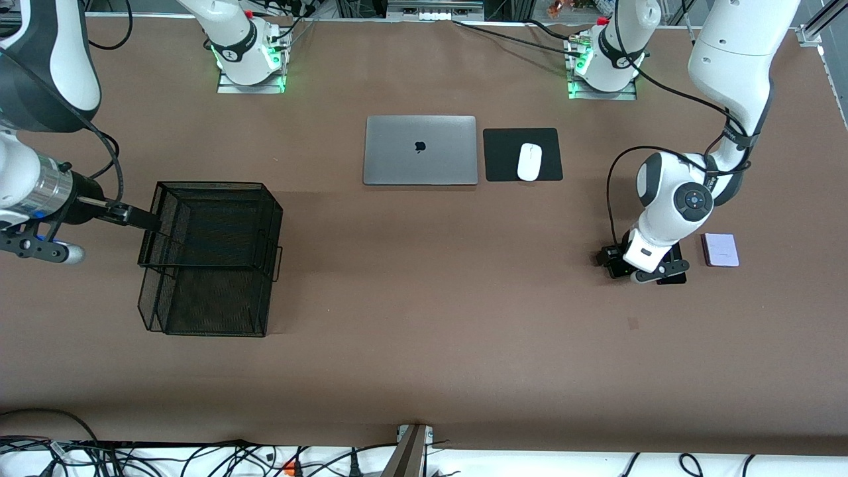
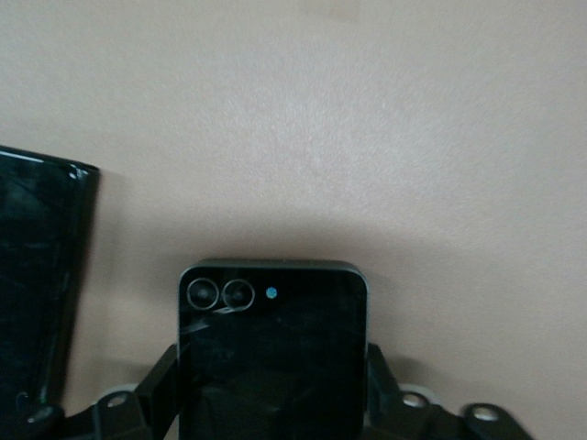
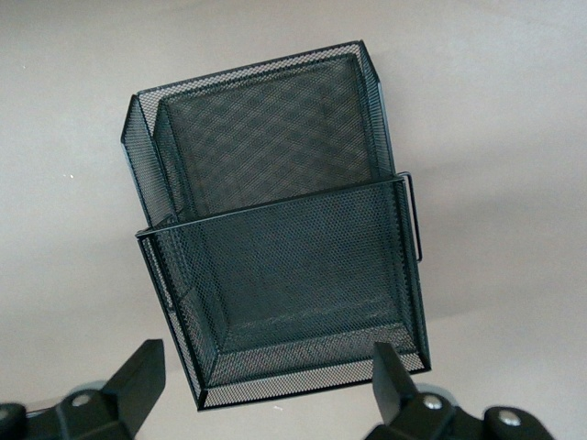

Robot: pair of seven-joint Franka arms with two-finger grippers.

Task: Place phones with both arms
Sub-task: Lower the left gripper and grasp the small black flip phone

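A small squarish black phone (image 2: 273,357) lies flat on the brown table, and the fingers (image 2: 160,380) of my left gripper (image 2: 273,403) press on its two side edges. In the front view this gripper (image 1: 629,265) is down at the table toward the left arm's end, and its hand hides that phone. A long slim black phone (image 2: 37,293) lies right beside it, partly under the hand (image 1: 673,278). A pale lilac-white phone (image 1: 721,250) lies just past that, closer to the table's end. My right gripper (image 1: 129,215) is open and empty (image 3: 266,390) over the edge of a black mesh basket (image 1: 199,311).
The mesh basket (image 3: 275,275) has two stepped compartments and stands toward the right arm's end. A closed grey laptop (image 1: 420,150) and a white mouse (image 1: 529,161) on a black pad (image 1: 503,156) lie mid-table, farther from the front camera.
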